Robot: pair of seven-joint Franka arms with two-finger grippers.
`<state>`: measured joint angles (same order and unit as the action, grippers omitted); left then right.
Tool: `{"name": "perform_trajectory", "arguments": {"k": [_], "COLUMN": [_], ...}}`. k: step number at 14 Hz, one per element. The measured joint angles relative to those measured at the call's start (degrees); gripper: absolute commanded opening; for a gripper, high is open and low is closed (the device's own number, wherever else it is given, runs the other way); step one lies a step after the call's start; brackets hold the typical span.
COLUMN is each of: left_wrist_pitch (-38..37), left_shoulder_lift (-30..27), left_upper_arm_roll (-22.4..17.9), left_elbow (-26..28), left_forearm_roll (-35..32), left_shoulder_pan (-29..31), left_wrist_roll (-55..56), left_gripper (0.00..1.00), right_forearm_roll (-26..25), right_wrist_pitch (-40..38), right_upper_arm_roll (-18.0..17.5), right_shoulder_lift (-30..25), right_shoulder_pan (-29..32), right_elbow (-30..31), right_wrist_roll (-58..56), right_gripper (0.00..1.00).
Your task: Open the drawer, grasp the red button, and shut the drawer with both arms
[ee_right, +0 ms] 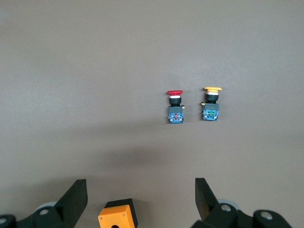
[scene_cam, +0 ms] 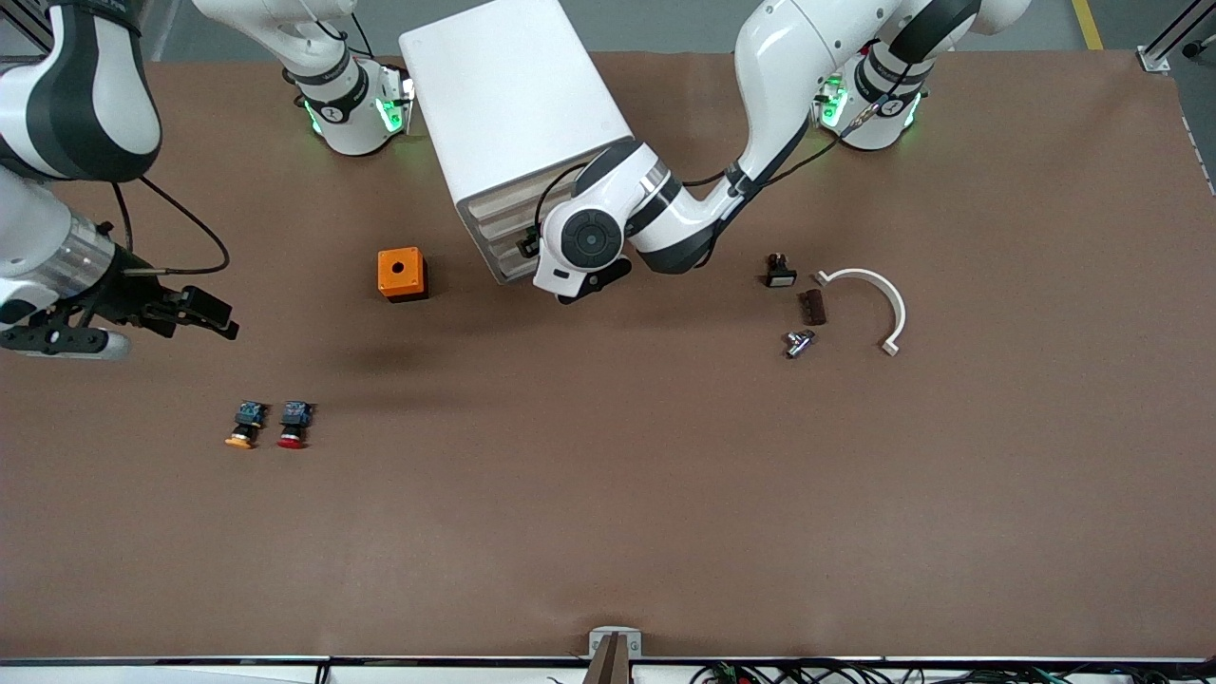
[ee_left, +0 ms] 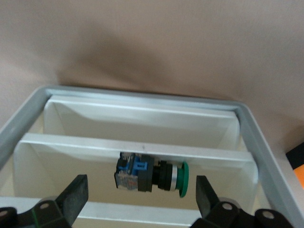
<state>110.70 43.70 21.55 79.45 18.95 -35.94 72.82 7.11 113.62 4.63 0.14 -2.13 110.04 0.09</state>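
No text, label, brand, number or sign can be read on anything here

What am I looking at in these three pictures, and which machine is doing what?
Two white jointed robot arms with black two-finger grippers stand at a brown table. The wide picture looks down from across the table; the other two come from cameras on the arms' wrists. The left gripper, fingers open, hangs over an open white tray drawer of the white box cabinet, with a green-capped push button lying in a compartment below it. The right gripper, open and holding nothing, hovers over the table. On the table lie a red-capped push button beside an orange-capped push button, a square orange box with a hole, and, toward the left arm's end, a curved white bracket with small parts.
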Motion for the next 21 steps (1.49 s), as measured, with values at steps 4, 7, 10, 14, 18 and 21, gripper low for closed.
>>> {"name": "perform_trajectory", "arguments": {"k": [4,7,10,14,18,21], "left_wrist_pitch": [-1.6,-9.5,-20.5,-26.3,-30.2,-32.1], "left_shoulder_lift": [-3.6,-10.5,-18.1,-25.2,-31.0,-35.0], "left_upper_arm_roll": [-0.1,-0.1,-0.3,-0.4,-0.5,-0.5], "left_elbow": [-1.0,-1.4,-1.4,-1.3,-1.1,0.8], "left_forearm_roll": [-7.3,-9.9,-10.9,-15.3,-15.6,-15.6], "left_shoulder_pan": [3.3,7.6,14.0,22.3,33.3,40.3], "left_wrist_roll": [-0.6,-8.4,-20.4,-32.8,-46.2,-54.5], "left_gripper": [1.00,1.00,1.00,1.00,1.00,1.00], "right_forearm_roll": [-0.9,-1.8,-1.9,-2.0,-3.2,-4.8], "right_wrist_pitch": [-6.8,-11.0,-15.0,-17.0,-19.5,-23.2], "right_upper_arm_roll": [0.0,-0.3,-0.5,-0.5,-0.7,-1.1], "right_shoulder_lift": [-0.8,-0.9,-0.9,-1.0,-0.9,-0.9], "right_shoulder_pan": [0.0,0.0,0.0,0.0,-0.1,-0.7], "right_elbow": [-4.1,-9.5,-13.7,-17.6,-20.0,-23.1], "right_wrist_roll": [2.1,5.1,5.5,5.6,5.6,5.9], "right_gripper": [1.00,1.00,1.00,1.00,1.00,1.00]}}
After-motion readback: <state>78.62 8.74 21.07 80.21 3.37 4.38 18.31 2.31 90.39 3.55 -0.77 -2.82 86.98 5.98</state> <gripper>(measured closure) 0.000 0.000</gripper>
